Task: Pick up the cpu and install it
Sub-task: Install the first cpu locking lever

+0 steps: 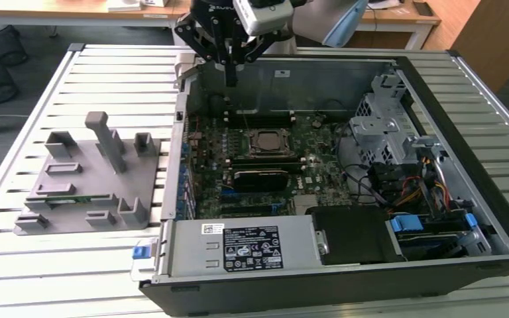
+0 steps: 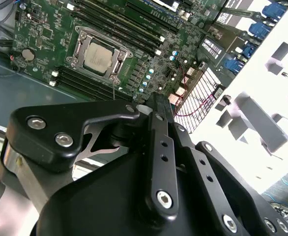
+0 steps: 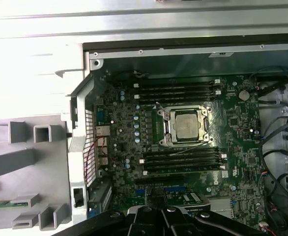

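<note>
The cpu (image 1: 266, 142) lies flat in the black-framed socket in the middle of the motherboard (image 1: 317, 172), inside the open computer case. Its pale silvery top plate faces up in both wrist views (image 2: 99, 55) (image 3: 188, 125). My gripper (image 1: 231, 81) hangs above the motherboard, well apart from the cpu and higher than it. Its black fingers (image 2: 156, 105) are pressed together with nothing between them. In the first wrist view the gripper (image 3: 158, 214) is over the motherboard's edge, away from the socket.
A grey printed fixture (image 1: 87, 179) with posts and slots stands on the slatted table at the exterior view's left, holding a thin green circuit strip (image 1: 60, 199). The case holds a power supply (image 1: 236, 248), drive cage (image 1: 383, 126) and cables (image 1: 413, 192).
</note>
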You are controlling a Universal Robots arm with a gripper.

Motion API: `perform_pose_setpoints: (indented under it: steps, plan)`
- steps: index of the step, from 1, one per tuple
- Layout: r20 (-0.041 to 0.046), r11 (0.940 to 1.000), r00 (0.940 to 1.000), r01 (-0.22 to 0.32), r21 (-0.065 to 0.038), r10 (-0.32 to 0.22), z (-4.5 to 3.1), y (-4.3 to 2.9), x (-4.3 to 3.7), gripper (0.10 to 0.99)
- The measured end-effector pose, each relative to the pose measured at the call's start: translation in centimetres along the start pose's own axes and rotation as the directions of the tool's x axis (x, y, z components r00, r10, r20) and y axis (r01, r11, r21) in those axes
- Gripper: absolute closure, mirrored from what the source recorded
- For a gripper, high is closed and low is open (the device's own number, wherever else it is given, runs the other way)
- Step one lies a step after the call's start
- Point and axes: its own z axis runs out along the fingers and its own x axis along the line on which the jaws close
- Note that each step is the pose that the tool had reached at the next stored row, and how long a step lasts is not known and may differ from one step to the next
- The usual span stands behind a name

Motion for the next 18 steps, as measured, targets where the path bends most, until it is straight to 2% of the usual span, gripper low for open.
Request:
perform_pose_setpoints:
  steps: [7,14,18]
  plan:
    - [-0.0001,1.0,1.0,0.0,0.0,0.0,0.62,0.11,0.08,0.98]
    - [-0.0001,1.0,1.0,0.0,0.0,0.0,1.06,1.0,0.15,0.98]
    - [0.0001,1.0,1.0,0.0,0.0,0.0,1.6,1.34,0.19,0.98]
